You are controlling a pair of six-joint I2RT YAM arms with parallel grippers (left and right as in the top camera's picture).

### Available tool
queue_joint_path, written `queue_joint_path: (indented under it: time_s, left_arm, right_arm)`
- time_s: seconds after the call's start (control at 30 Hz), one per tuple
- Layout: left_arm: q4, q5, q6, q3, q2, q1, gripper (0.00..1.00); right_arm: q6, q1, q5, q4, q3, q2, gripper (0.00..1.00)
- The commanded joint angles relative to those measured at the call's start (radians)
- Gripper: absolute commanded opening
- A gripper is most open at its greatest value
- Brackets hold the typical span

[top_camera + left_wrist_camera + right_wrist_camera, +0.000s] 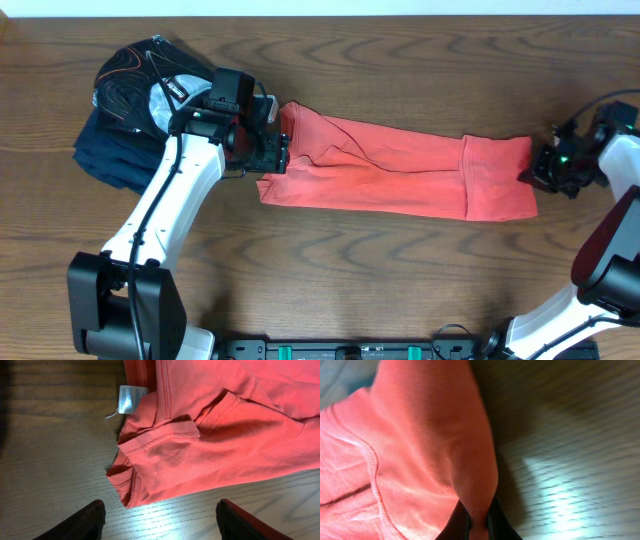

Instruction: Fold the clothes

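The coral-red T-shirt (400, 175) lies folded lengthwise as a long strip across the middle of the table. My left gripper (283, 153) is at its left end, open and empty; in the left wrist view the fingers (160, 522) hover over bare wood just short of the shirt's hem and sleeve (210, 440), with a white care tag (127, 399) showing. My right gripper (530, 172) is at the shirt's right end, shut on a pinch of the fabric (477, 485). The chest lettering is hidden.
A pile of navy and black folded garments with a grey-white patterned piece (130, 110) lies at the back left, just behind my left arm. The wooden table (400, 280) shows bare in front of the shirt.
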Motion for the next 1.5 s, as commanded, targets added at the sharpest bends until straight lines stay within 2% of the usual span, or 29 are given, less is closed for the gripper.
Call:
queue_joint_path:
  time_s: [0.0, 0.47, 0.83, 1.17, 1.23, 1.33, 1.37, 1.47]
  left_arm:
    - [0.002, -0.01, 0.018, 0.021, -0.009, 0.003, 0.73]
    - [0.03, -0.009, 0.018, 0.021, -0.009, 0.003, 0.73]
    - [0.04, -0.009, 0.018, 0.021, -0.009, 0.003, 0.73]
    - [0.039, -0.009, 0.018, 0.021, -0.009, 0.003, 0.73]
    - [0.039, -0.009, 0.018, 0.021, -0.009, 0.003, 0.73]
    - [0.039, -0.009, 0.018, 0.021, -0.009, 0.003, 0.73]
    - [0.039, -0.009, 0.018, 0.021, -0.009, 0.003, 0.73]
    - [0.039, -0.009, 0.018, 0.021, -0.009, 0.003, 0.73]
  right_arm:
    - [0.01, 0.062, 0.002, -0.008, 0.018, -0.047, 0.01]
    - [0.041, 0.317, 0.006, -0.012, 0.03, -0.239, 0.01]
    - [0.145, 0.578, 0.158, 0.02, 0.024, -0.206, 0.01]
    - [0.177, 0.729, 0.215, 0.043, 0.023, -0.13, 0.01]
    - [0.192, 0.75, 0.212, 0.048, 0.023, -0.105, 0.08]
    - [0.191, 0.773, 0.187, 0.064, 0.023, -0.089, 0.4]
    - [0.191, 0.772, 0.153, 0.07, 0.025, -0.093, 0.45]
    - [0.179, 0.745, 0.026, 0.068, 0.042, -0.129, 0.49]
